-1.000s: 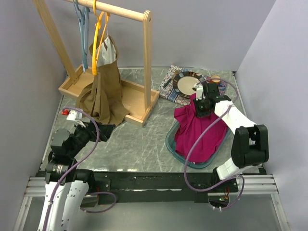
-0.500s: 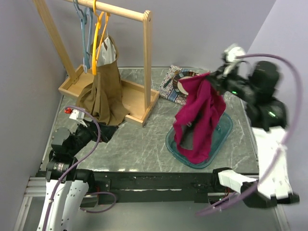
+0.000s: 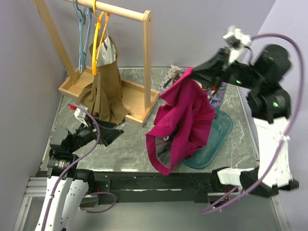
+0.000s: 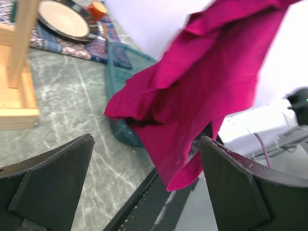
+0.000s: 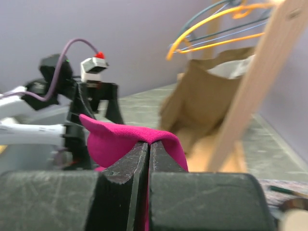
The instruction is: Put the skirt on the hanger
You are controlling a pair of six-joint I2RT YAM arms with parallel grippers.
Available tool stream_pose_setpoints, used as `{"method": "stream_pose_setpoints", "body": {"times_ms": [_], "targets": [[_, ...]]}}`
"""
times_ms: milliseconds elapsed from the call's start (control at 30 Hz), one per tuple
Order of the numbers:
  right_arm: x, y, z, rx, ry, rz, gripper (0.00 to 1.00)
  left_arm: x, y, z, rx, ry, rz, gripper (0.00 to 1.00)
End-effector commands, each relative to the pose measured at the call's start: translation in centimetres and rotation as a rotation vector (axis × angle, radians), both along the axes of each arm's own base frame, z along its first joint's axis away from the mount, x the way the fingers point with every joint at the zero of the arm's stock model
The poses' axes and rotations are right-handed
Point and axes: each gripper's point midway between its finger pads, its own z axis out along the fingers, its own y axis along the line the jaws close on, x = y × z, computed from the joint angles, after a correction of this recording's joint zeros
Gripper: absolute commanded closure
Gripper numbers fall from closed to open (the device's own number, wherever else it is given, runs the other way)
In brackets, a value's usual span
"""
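The right pincer [image 3: 192, 75] was clamped on a fold of the magenta skirt [image 3: 183, 120] and held it high above the worktop [image 3: 130, 144], with the arm reaching leftward from the right side. In the right wrist view its two jaws were pressed together with a ridge of magenta cloth pinched between them. The skirt hung free from that one point in loose folds, its open hem drooping toward the near edge of the worktop. Its lower right part lay over the teal tray [image 3: 219, 132] in the top view; I could not tell whether cloth and tray touched.

The left pincer [image 3: 109, 135] was held well above the worktop on the left side, pointing toward the skirt, its fingers [image 4: 48, 183] spread wide with nothing between them. It was well apart from the skirt.

A wooden rack [image 3: 147, 62] stood at the far left of the worktop. On its rail hung a yellow hanger [image 3: 98, 36] and blue hangers [image 3: 83, 21], and a brown garment [image 3: 103, 91] with a pale lining hung below them, its hem pooled on the rack's base. The skirt was to the right of the rack, near its upright post but not on any hanger.

Behind the tray lay a patterned cloth [image 4: 72, 45] carrying a dark-rimmed plate [image 4: 60, 19], with an orange cup [image 4: 97, 8] beside the plate.
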Motion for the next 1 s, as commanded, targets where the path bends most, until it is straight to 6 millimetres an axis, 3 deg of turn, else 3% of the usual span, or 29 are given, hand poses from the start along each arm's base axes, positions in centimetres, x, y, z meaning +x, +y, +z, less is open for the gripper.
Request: {"method": "stream_pose_setpoints", "body": {"times_ms": [0, 67, 167, 267, 400, 467, 533, 633, 700, 733, 800, 833, 900, 933, 967], "targets": [[-1.8, 2.5, 3.1, 0.082, -0.036, 0.129, 1.00, -1.5, -0.9, 2.0, -0.019, -0.069, -0.091, 0.03], [-1.8, 3.5, 3.2, 0.088, -0.027, 0.156, 1.00, -1.5, -1.0, 2.0, -0.022, -0.059, -0.100, 0.03], [-1.2, 6.3, 1.1, 0.053, 0.008, 0.192, 1.00, -1.8, -1.2, 2.0, -0.031, -0.058, -0.114, 0.03], [-0.1, 10.3, -3.7, -0.021, 0.103, 0.192, 1.00, -1.8, -1.2, 1.2, -0.025, -0.022, -0.104, 0.03], [2.7, 14.7, -12.3, -0.167, 0.215, 0.131, 1.00, -0.3, -0.1, -1.7, -0.005, 0.103, 0.022, 0.01], [4.0, 16.1, -16.3, -0.232, 0.280, 0.126, 1.00, 0.0, 0.6, -3.7, 0.016, 0.201, 0.084, 0.01], [5.5, 16.7, -18.6, -0.269, 0.317, 0.085, 1.00, 0.6, 1.5, -4.8, 0.027, 0.254, 0.172, 0.02], [8.7, 17.4, -24.3, -0.384, 0.351, 0.002, 1.00, 0.6, 2.6, -5.6, 0.029, 0.322, 0.261, 0.03], [10.0, 17.2, -26.6, -0.446, 0.362, -0.048, 0.89, 0.5, 3.0, -6.2, 0.033, 0.368, 0.292, 0.03], [11.5, 16.8, -28.4, -0.499, 0.360, -0.120, 0.77, 0.7, 3.3, -6.5, 0.035, 0.389, 0.319, 0.05], [12.6, 15.8, -29.0, -0.553, 0.328, -0.181, 0.57, 0.7, 3.3, -7.4, 0.045, 0.438, 0.319, 0.07], [12.8, 15.2, -28.5, -0.562, 0.301, -0.202, 0.40, 0.7, 3.3, -7.8, 0.048, 0.458, 0.318, 0.10], [12.2, 13.9, -27.6, -0.594, 0.224, -0.193, 0.28, 0.9, 3.1, -9.0, 0.068, 0.511, 0.306, 0.08], [10.8, 13.0, -25.3, -0.572, 0.160, -0.163, 0.19, 1.0, 3.1, -9.5, 0.078, 0.530, 0.304, 0.09], [8.5, 12.6, -25.9, -0.596, 0.151, -0.060, 0.15, 1.0, 2.9, -10.5, 0.091, 0.560, 0.289, 0.09]]}}
